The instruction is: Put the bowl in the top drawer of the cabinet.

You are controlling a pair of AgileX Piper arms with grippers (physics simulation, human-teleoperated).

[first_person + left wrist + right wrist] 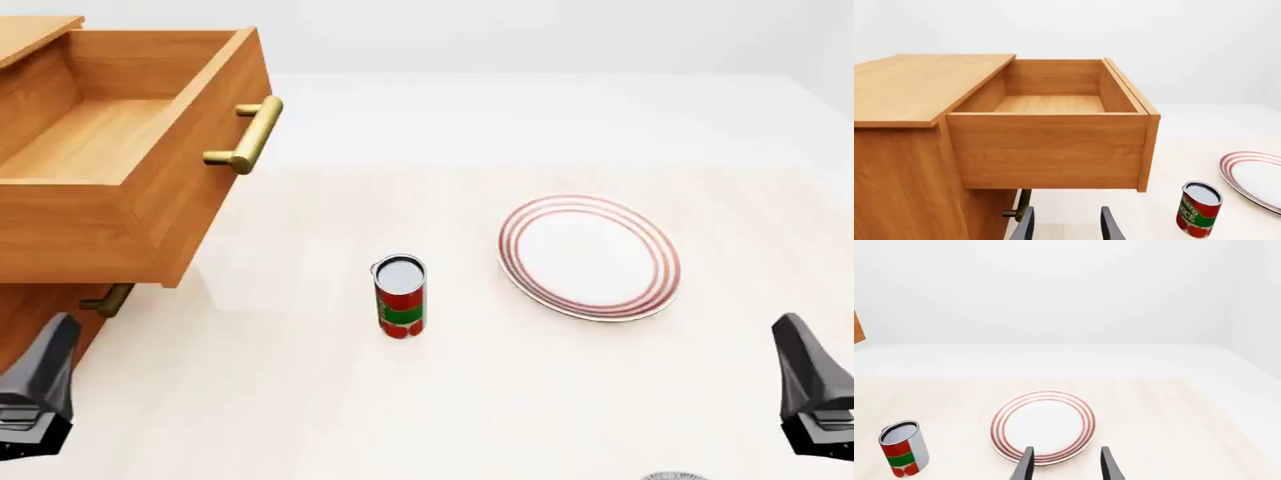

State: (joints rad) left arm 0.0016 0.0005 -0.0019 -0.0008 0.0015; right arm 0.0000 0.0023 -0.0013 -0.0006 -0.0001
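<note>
The cabinet [901, 165] stands at the table's left, and its top drawer [127, 215] is pulled far out and empty, brass handle [248, 134] facing the table's middle. Of the bowl, only a thin grey sliver [674, 476] shows at the bottom edge of the front view. My left gripper [38, 398] hangs open near the table's front left, below the drawer; its fingers [1024, 226] hold nothing. My right gripper [811, 398] is open at the front right, with its fingertips [1109, 466] well away from the plate.
A red-ringed white plate [590, 255] lies right of centre. A red and green tomato sauce can [399, 296] stands upright mid-table. The lower drawer's small brass handle [107, 298] pokes out under the open drawer, close to my left gripper.
</note>
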